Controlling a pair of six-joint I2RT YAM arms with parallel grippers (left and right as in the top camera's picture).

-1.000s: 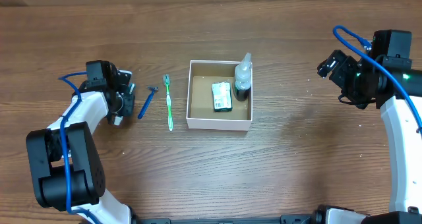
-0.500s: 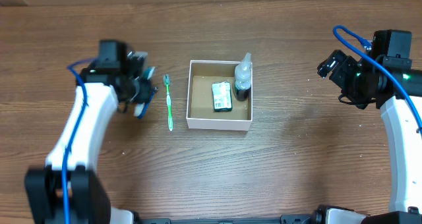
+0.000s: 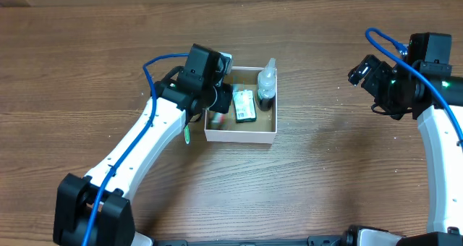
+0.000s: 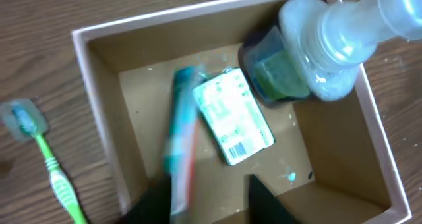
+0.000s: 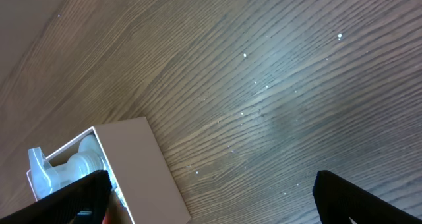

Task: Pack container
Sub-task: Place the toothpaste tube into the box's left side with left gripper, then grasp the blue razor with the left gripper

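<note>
The container [image 3: 239, 136], a white-walled square box with a brown floor, sits mid-table and shows in the left wrist view [image 4: 99, 85]. Inside it are a clear pump bottle [image 3: 266, 83] [image 4: 316, 53] and a green-and-white packet [image 3: 244, 106] [image 4: 234, 115]. My left gripper [image 3: 219, 101] [image 4: 211, 191] hovers over the box's left half with its jaws apart. A blurred teal-and-red toothpaste tube [image 4: 181, 138] lies along the left finger over the box floor; I cannot tell if it is touching the finger. My right gripper [image 3: 365, 69] [image 5: 211, 197] is open and empty, far right.
A green toothbrush [image 4: 49, 165] lies on the wooden table just left of the box; in the overhead view only its end [image 3: 186, 136] shows under my left arm. The right wrist view shows the box corner [image 5: 142, 158] and the bottle [image 5: 66, 165].
My left arm swung right from the toothpaste tube's spot to above the container, carrying the tube off the table. The right arm has not moved.
</note>
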